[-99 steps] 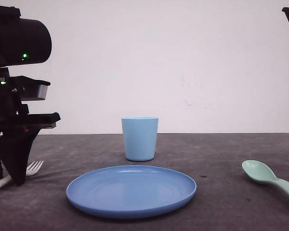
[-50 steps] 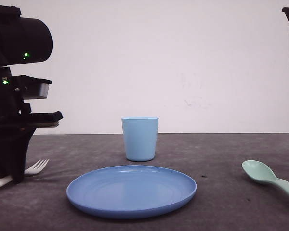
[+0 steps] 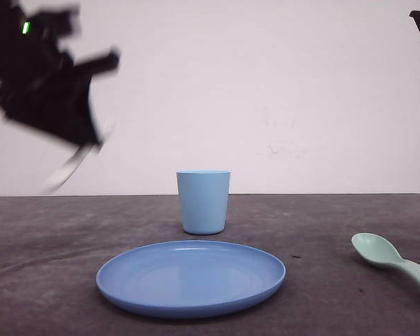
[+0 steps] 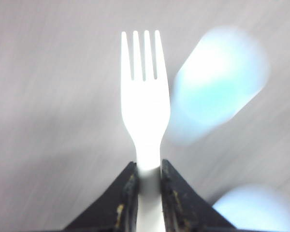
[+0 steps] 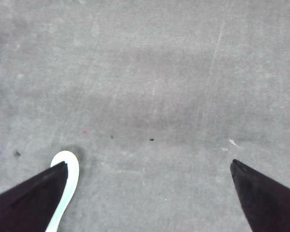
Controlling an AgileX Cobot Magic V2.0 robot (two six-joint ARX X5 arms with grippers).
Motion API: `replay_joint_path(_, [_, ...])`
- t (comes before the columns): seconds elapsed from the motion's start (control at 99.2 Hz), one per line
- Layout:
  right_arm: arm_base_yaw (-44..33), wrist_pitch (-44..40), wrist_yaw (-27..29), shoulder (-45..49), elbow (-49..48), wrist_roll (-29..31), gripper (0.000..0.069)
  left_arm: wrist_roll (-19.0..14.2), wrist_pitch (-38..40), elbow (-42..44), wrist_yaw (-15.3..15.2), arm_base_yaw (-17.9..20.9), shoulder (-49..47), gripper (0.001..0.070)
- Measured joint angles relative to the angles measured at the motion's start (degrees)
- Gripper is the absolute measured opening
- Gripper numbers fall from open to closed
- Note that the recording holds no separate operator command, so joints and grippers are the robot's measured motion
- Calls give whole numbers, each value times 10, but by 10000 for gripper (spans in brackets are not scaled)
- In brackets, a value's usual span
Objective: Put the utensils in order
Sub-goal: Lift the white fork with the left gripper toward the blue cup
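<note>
Your white plastic fork sits clamped by its handle between the left gripper's jaws, four tines pointing outward, lifted high above the table's left side. The mint spoon lies on grey matte surface at right, its tip just beside one finger of your right gripper, jaws spread wide. Between them stand the smooth blue cup and round plate.

Fork: white plastic, smooth, slightly translucent glow at tines. Spoon: pale mint plastic, satin sheen on bowl. Plate: blue plastic, smooth, soft gloss along rim (highlight near 12 o'clock). Cup: light blue plastic, matt. Table: grey, matt, faintly scuffed and speckled. Left gripper fingers: black, matt, worn yellowish flecks.
</note>
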Motion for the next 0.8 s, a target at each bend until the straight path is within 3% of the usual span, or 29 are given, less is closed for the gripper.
replay_joint_path(0.151, [0, 0, 0, 0, 0, 0, 679, 0, 148, 2, 33, -9, -1, 45])
replay_joint_path(0.534, [0, 0, 0, 0, 0, 0, 679, 15, 430, 2, 36, -20, 135, 46])
replay_joint_path(0.797, [0, 0, 0, 0, 0, 0, 679, 24, 575, 3, 38, -20, 244, 46])
